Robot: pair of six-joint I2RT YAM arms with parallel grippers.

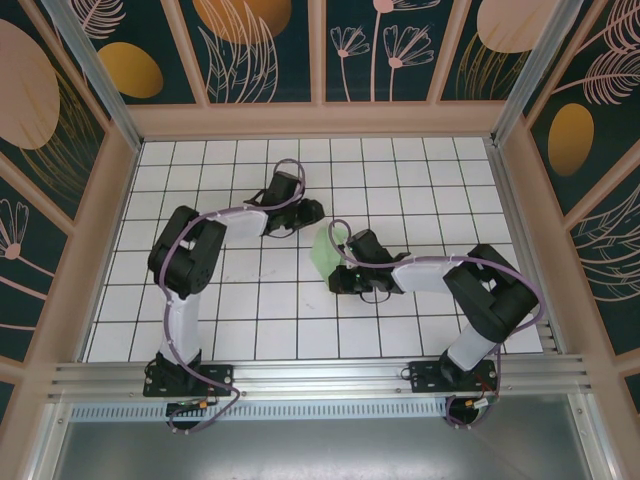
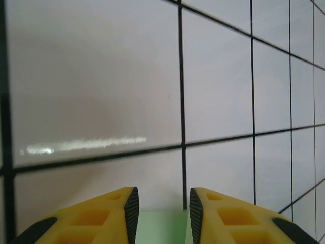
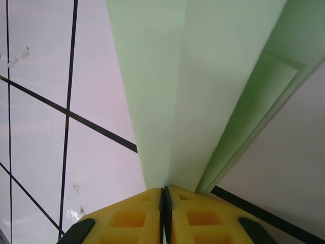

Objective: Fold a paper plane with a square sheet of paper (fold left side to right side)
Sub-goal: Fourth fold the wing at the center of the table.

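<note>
The square sheet of paper [image 1: 322, 254] is a folded, creased pale green strip near the middle of the tiled table. My right gripper [image 1: 340, 250] is shut on its near end. In the right wrist view the yellow fingers [image 3: 132, 216] meet at the right gripper [image 3: 165, 191] and pinch the folded layers, and the paper [image 3: 203, 76] runs up and away from them with a long crease. My left gripper [image 1: 311, 213] hovers just behind the paper's far end. In the left wrist view the left gripper [image 2: 161, 195] is open, with a green edge of the paper [image 2: 161, 227] showing low in the gap.
The white tiled table [image 1: 400, 170] with black grid lines is walled by wooden frames [image 1: 320, 120] at the back and both sides. A metal rail [image 1: 320, 375] runs along the near edge by the arm bases.
</note>
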